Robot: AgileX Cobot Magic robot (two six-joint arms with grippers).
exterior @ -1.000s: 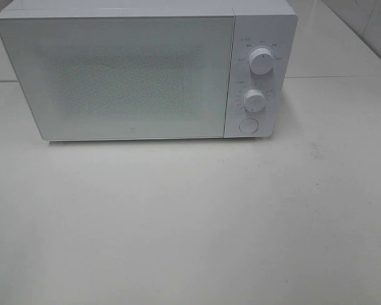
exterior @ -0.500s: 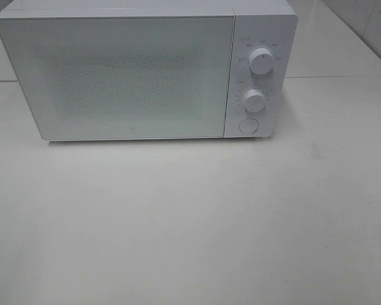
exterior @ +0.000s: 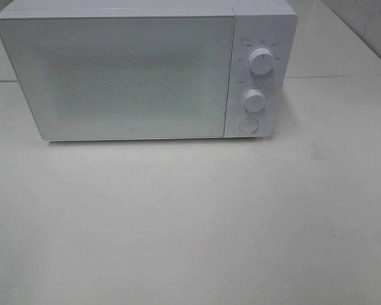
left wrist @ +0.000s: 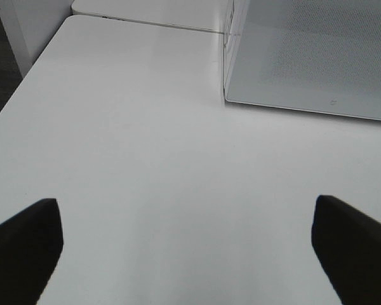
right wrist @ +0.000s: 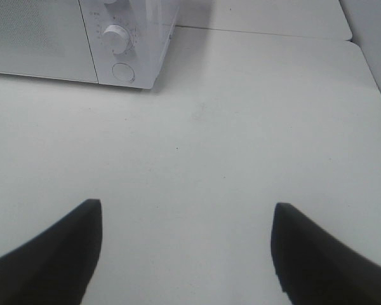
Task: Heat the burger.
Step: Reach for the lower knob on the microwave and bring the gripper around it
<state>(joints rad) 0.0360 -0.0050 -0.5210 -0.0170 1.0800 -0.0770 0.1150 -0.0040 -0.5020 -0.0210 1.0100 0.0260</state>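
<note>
Left pincer (left wrist: 187,254) and right pincer (right wrist: 184,254) stand apart, empty. White box-shaped microwave (exterior: 114,76), upper frame, stays shut, unchanged; burger unseen, heating unstarted.

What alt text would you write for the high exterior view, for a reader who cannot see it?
A white microwave, its door shut, stands at the back of a plain white table. Its right-hand control panel carries an upper knob, a lower knob and a round button beneath them.
</note>
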